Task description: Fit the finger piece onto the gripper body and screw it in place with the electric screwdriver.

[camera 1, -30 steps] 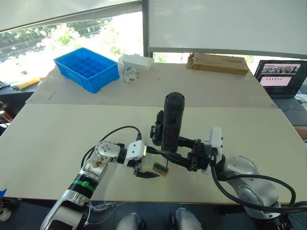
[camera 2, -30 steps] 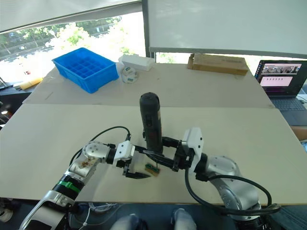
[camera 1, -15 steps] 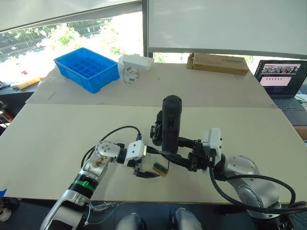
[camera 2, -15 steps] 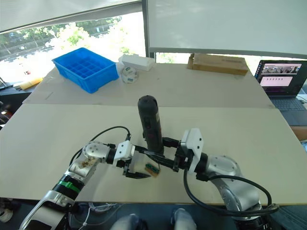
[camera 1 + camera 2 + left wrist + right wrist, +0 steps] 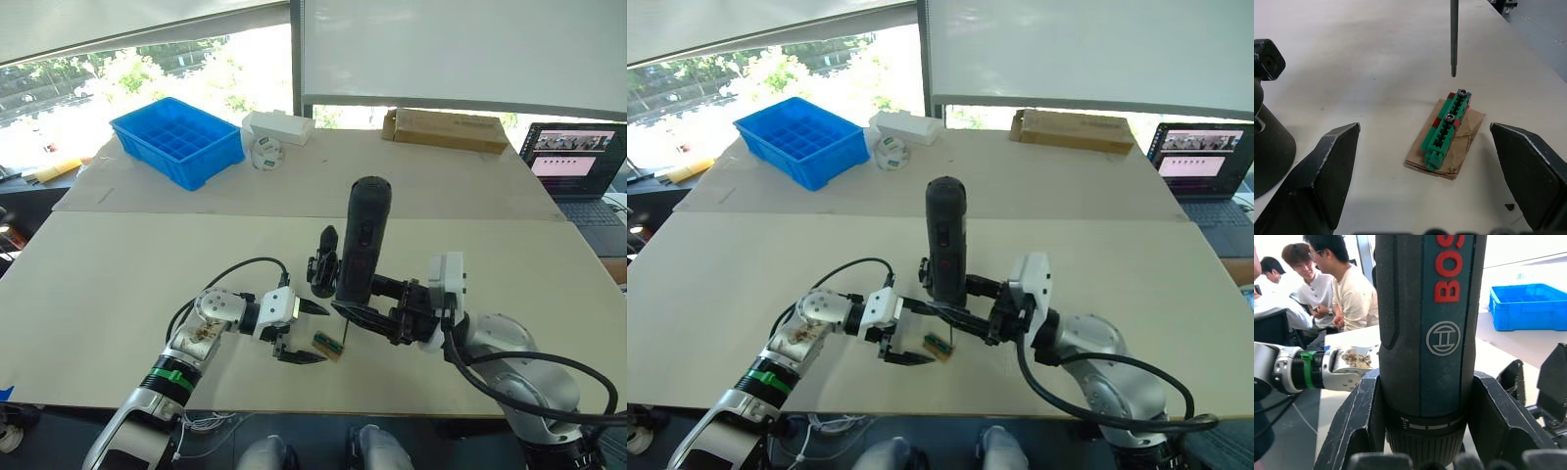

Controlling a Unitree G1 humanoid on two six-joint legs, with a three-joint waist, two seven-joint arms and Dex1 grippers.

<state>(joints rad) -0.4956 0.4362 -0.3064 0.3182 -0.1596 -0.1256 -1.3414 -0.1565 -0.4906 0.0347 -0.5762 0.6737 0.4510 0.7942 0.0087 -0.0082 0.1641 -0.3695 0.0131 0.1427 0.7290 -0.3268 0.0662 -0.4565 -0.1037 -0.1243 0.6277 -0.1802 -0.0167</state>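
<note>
Right gripper point(image 5: 377, 304) clamps the electric screwdriver point(image 5: 361, 240) upright, bit hanging just above the green screw block point(image 5: 1446, 131) | left gripper point(image 5: 1427, 181) spread wide around the block | step: screw pickup | next: you lower bit onto far screw | gripper body point(image 5: 322, 262) just behind block

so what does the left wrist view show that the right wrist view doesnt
Left wrist view alone: the green-topped block on its brown card with two screw heads, the bare metal bit hanging just above one screw, not touching, and the left gripper open around the block. Right wrist view alone: the electric screwdriver body clamped in the right gripper, the blue bin, seated people. Both: the pale table.
</note>
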